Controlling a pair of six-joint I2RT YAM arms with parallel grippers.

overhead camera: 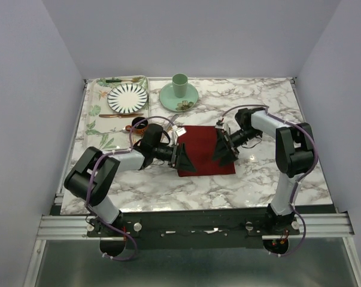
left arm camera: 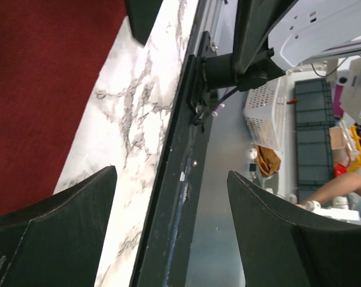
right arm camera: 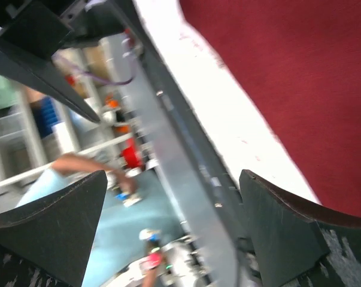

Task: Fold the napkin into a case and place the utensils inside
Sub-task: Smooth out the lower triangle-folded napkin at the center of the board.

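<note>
The dark red napkin [overhead camera: 205, 150] lies flat on the marble table, a rough square between my two grippers. My left gripper [overhead camera: 184, 158] is open over the napkin's left edge; in the left wrist view [left arm camera: 171, 173] its jaws stand wide apart and empty, with the napkin [left arm camera: 42, 89] at the upper left. My right gripper [overhead camera: 224, 149] is open over the napkin's right part; in the right wrist view [right arm camera: 174, 173] its jaws are wide apart and empty, with the napkin [right arm camera: 300, 72] at the upper right. A slim silver knife [overhead camera: 172, 120] lies behind my left arm. I cannot make out the gold spoon.
A leaf-patterned tray [overhead camera: 95, 110] at the back left holds a striped plate [overhead camera: 127, 97], a green-handled utensil [overhead camera: 121, 79] and a brown-gold utensil [overhead camera: 121, 115]. A green cup [overhead camera: 179, 85] stands on a green saucer [overhead camera: 168, 97]. A small dark cup [overhead camera: 139, 124] sits by my left arm.
</note>
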